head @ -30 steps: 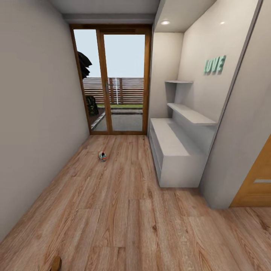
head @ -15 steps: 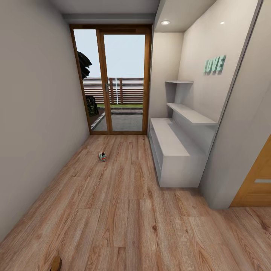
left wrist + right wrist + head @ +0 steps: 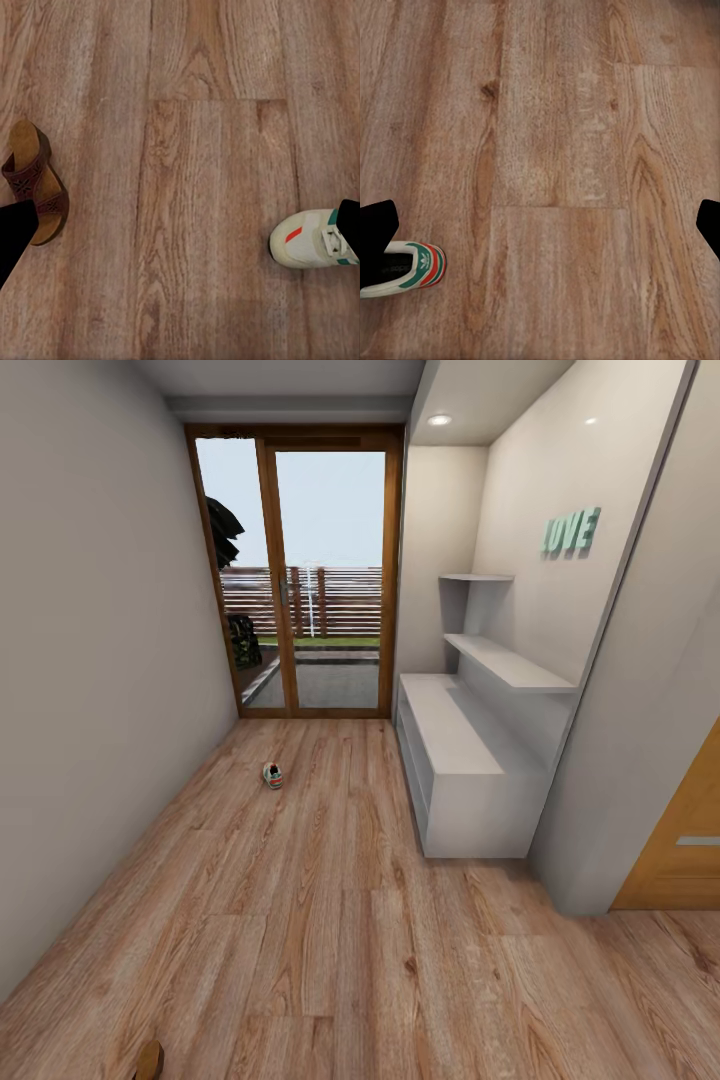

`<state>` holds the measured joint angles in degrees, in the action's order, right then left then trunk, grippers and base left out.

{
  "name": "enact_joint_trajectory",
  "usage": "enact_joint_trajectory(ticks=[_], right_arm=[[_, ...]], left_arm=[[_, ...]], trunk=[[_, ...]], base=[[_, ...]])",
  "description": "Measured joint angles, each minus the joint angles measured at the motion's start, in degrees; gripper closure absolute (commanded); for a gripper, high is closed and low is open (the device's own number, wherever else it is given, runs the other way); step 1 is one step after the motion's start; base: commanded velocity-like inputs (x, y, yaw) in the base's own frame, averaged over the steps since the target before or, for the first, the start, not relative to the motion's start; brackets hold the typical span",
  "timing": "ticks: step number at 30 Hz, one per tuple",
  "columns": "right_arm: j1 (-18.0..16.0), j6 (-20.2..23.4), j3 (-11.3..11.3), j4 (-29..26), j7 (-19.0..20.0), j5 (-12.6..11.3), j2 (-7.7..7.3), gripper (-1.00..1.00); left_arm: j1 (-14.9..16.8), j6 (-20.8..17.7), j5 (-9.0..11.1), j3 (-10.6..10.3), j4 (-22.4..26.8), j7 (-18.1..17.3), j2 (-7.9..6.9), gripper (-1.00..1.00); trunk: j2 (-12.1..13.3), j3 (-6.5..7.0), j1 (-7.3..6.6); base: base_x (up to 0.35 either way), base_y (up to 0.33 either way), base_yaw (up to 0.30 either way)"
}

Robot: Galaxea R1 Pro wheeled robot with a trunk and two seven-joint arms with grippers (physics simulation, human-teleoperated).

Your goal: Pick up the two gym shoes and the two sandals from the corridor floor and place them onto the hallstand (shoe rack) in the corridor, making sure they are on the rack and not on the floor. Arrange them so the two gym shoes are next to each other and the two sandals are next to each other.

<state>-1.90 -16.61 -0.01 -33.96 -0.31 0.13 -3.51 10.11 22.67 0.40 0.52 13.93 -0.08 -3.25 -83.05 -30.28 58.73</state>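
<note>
Currently I have nothing in hand. The left gripper [image 3: 180,225] hangs over bare corridor floor [image 3: 202,150], its fingers spread wide with only their dark tips at the frame edges; a sandal [image 3: 34,184] lies beside one tip and a gym shoe [image 3: 311,238] beside the other. The right gripper [image 3: 540,225] is likewise spread, a gym shoe heel [image 3: 405,268] just beside one tip. From the head camera, another gym shoe [image 3: 272,774] sits well down the corridor, apart from the hallstand [image 3: 450,735], whose bench is bare. I judge that no shoe has been racked yet.
</note>
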Motion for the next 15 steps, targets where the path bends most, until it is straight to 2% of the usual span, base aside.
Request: enact_joint_trajectory(ticks=[3, 6, 15], right_arm=[[0.0, 0.0, 0.0, 0.0, 0.0, 0.0, 0.00, -1.00], [0.0, 0.1, 0.0, 0.0, 0.0, 0.0, 0.00, -1.00], [0.0, 0.1, 0.0, 0.0, 0.0, -0.1, 0.00, -1.00]], left_arm=[[0.0, 0.0, 0.0, 0.0, 0.0, 0.0, 0.00, -1.00], [0.0, 0.0, 0.0, 0.0, 0.0, 0.0, 0.00, -1.00], [0.0, 0.0, 0.0, 0.0, 0.0, 0.0, 0.00, -1.00]], trunk=[[0.0, 0.00, -0.02], [0.0, 0.00, -0.03], [0.0, 0.00, 0.00]], base=[[0.218, 0.000, 0.008], [0.230, 0.000, 0.133], [0.042, 0.000, 0.215]])
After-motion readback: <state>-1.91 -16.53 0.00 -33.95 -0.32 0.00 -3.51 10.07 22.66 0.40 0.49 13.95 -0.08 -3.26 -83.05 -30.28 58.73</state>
